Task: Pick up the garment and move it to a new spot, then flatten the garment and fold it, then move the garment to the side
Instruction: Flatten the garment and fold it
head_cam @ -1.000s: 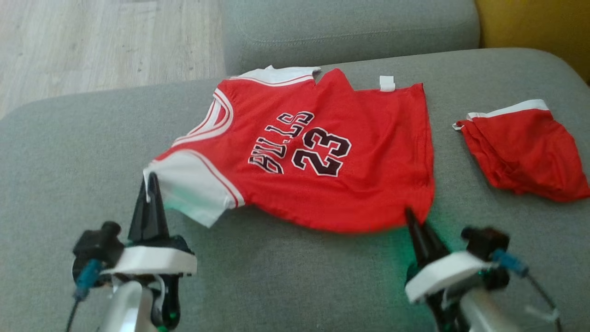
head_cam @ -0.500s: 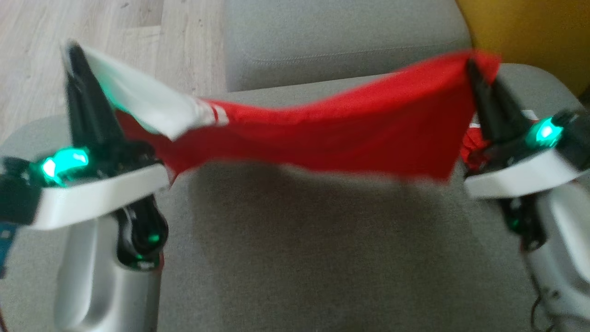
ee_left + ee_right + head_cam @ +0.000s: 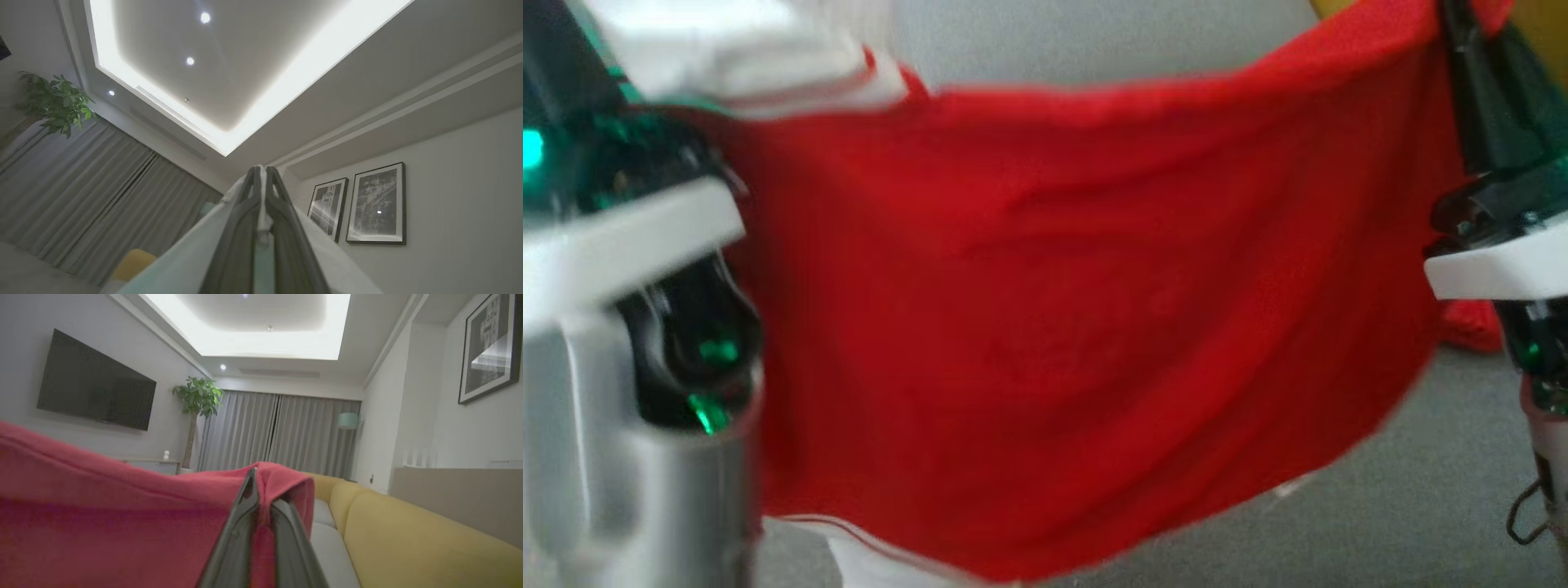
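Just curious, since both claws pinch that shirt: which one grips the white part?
The left claw: white cloth sits between its fingers, whereas the right claw is shut on a red edge of the shirt.

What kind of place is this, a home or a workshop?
Most likely a home living room. A flat television hangs on the wall, a yellow sofa stands along one side, and long grey curtains hang next to a potted plant.
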Robot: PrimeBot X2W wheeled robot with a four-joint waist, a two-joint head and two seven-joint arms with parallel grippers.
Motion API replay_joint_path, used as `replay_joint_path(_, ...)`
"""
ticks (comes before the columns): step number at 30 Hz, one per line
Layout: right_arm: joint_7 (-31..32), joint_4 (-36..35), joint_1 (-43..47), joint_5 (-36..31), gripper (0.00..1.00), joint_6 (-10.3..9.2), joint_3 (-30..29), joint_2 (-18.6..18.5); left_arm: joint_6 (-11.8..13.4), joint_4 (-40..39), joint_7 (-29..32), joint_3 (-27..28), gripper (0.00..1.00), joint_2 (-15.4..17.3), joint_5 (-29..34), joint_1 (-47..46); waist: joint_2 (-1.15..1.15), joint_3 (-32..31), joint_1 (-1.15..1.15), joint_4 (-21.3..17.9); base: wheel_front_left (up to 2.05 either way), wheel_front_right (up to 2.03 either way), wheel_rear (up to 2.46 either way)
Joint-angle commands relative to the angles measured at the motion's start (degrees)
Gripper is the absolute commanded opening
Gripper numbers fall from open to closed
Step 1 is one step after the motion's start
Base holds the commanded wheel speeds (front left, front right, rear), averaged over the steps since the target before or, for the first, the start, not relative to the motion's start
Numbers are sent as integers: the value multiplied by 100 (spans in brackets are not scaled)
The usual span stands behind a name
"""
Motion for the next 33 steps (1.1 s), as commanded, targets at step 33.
replay_joint_path(33,-1585,6455,-3797,550,0,-4,1794,132,-1406,6775,-819,-238,0,541,419,-3425,0,1992,0,683,0,0,0)
